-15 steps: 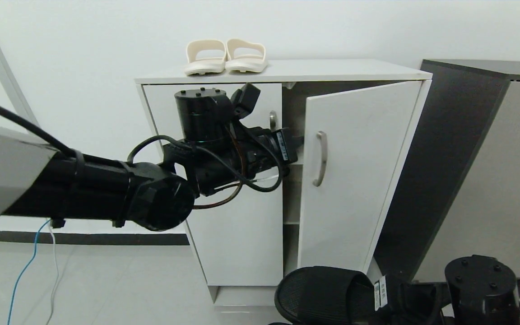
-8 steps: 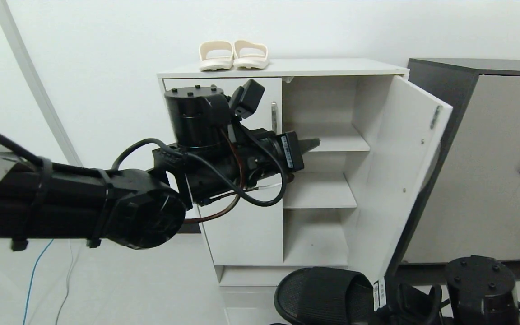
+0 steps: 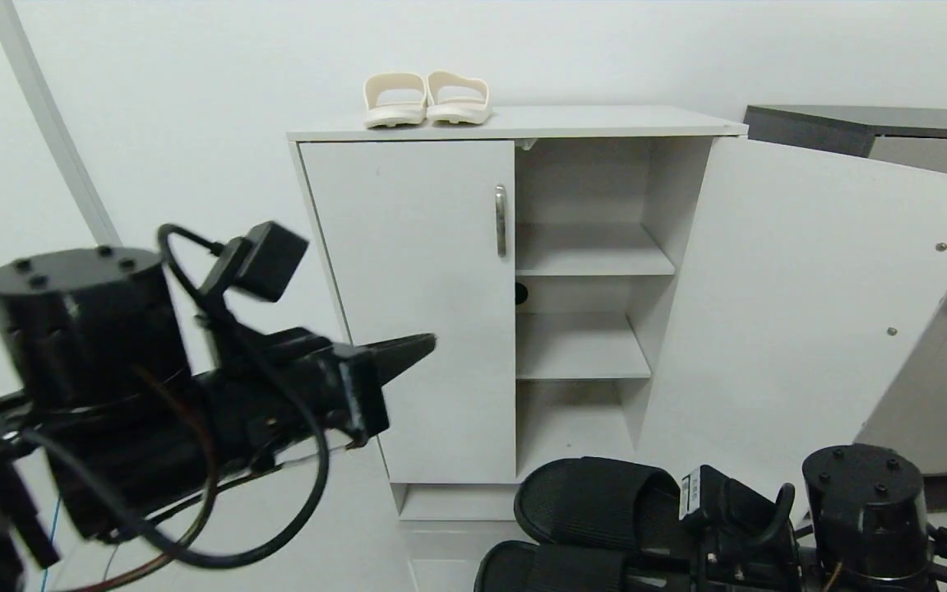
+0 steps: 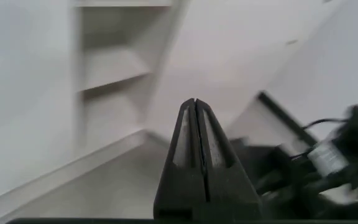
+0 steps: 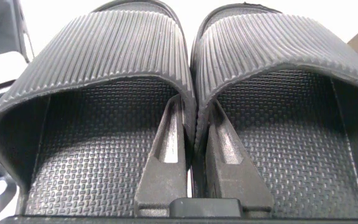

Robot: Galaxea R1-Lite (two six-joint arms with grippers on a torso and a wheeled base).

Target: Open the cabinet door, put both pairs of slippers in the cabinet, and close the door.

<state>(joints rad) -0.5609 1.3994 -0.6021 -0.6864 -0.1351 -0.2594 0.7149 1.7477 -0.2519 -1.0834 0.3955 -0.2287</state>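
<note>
The white cabinet has its left door closed and its right door swung wide open, baring its shelves. A cream pair of slippers rests on the cabinet top. My right gripper is low in front of the open compartment, shut on the adjoining inner walls of a black pair of slippers held side by side. My left gripper hangs in front of the closed left door, apart from it, shut and holding nothing.
A grey cabinet with dark handles stands at the right, just behind the open door. The pale floor spreads in front of the white cabinet. A white wall lies behind.
The right door went from ajar to wide open. My left arm pulled back from the door gap, down and to the left. The head view also shifted.
</note>
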